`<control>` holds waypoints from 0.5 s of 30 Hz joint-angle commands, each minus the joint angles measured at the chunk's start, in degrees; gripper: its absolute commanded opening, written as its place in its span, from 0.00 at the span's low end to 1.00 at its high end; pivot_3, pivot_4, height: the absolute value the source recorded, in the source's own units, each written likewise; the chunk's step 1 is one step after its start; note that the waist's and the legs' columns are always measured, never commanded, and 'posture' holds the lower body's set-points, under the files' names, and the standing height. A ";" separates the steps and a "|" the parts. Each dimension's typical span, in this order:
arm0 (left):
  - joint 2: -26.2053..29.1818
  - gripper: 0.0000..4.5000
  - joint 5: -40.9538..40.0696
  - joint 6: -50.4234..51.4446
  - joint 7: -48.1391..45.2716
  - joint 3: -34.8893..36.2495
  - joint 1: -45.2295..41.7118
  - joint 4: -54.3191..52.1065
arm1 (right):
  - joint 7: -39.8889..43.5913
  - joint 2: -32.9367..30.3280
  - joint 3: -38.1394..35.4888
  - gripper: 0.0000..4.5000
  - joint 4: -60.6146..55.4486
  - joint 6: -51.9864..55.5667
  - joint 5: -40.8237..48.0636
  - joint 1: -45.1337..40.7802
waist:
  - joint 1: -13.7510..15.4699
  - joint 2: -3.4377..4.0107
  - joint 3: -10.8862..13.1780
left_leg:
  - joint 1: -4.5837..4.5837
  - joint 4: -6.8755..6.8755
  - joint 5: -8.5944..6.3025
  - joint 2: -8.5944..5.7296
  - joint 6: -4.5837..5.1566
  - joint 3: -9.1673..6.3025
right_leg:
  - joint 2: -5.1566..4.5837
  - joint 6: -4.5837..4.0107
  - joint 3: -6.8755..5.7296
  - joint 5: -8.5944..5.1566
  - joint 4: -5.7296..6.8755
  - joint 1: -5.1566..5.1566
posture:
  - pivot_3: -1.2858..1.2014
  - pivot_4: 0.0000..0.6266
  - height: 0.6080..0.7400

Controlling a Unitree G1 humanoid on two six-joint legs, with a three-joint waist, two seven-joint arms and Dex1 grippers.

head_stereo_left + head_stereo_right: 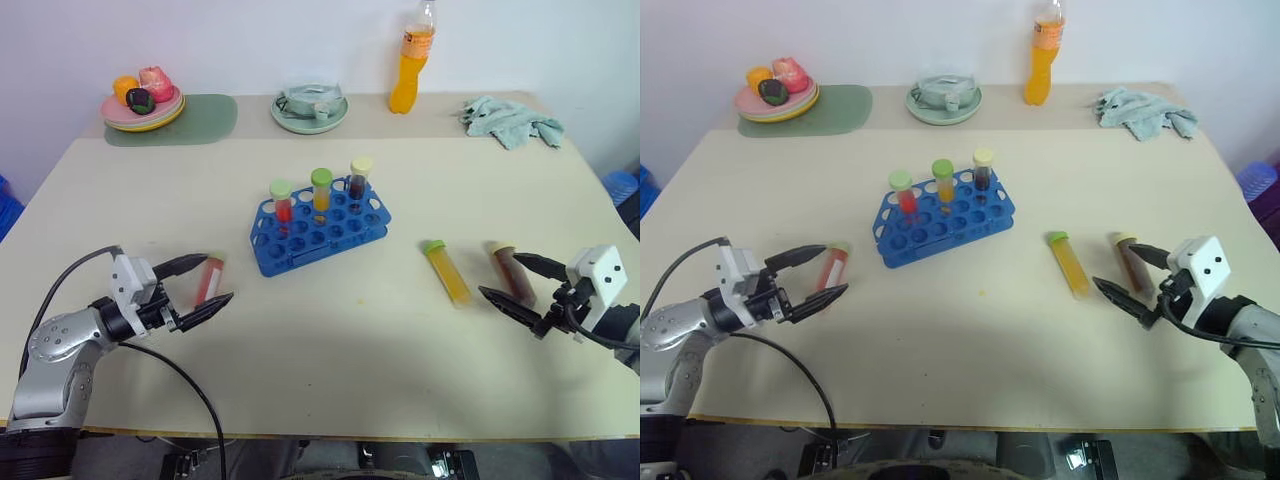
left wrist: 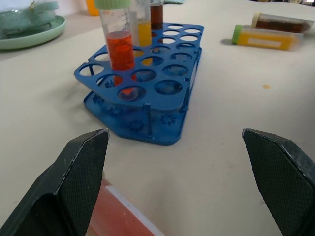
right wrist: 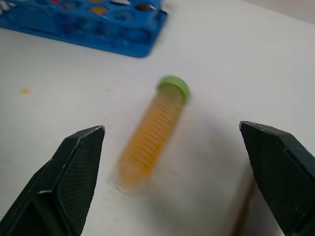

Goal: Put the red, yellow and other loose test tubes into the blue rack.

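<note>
The blue rack (image 1: 320, 228) stands mid-table holding three upright tubes: red (image 1: 283, 203), yellow (image 1: 321, 190) and dark (image 1: 359, 178). A loose red tube (image 1: 211, 275) lies on the table to the rack's left. My left gripper (image 1: 219, 277) is open around it, and the tube (image 2: 123, 216) shows low beside one finger. To the rack's right lie a yellow tube (image 1: 447, 272) with a green cap and a brown tube (image 1: 508, 265). My right gripper (image 1: 498, 274) is open at the brown tube, facing the yellow tube (image 3: 152, 132).
Along the far edge stand a plate of fruit (image 1: 142, 105) on a green mat (image 1: 200, 122), a pale green plate (image 1: 310, 112), an orange bottle (image 1: 413, 60) and a crumpled cloth (image 1: 512, 120). Bare tabletop lies in front of the rack.
</note>
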 commanded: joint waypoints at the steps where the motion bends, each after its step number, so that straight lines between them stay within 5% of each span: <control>1: 1.06 0.98 0.58 -0.91 -0.30 1.01 0.20 -1.42 | -1.26 -0.11 -1.96 1.00 -3.60 1.25 1.33 0.34 | 0.04 0.00 0.00 | 0.00 0.01 -0.03 0.00 -0.05 0.00 | 0.00 0.00 0.00 0.00 0.00 0.01 | 0.52 0.24 1.00; 15: 0.79 0.98 -1.58 1.37 -3.62 0.40 -0.68 -1.56 | -5.67 0.04 -0.86 1.00 -7.59 7.66 3.95 -3.26 | -0.05 0.00 0.00 | 0.00 0.03 -0.04 0.00 -0.05 0.01 | 0.00 0.00 0.00 0.00 0.00 0.01 | 0.52 0.24 1.00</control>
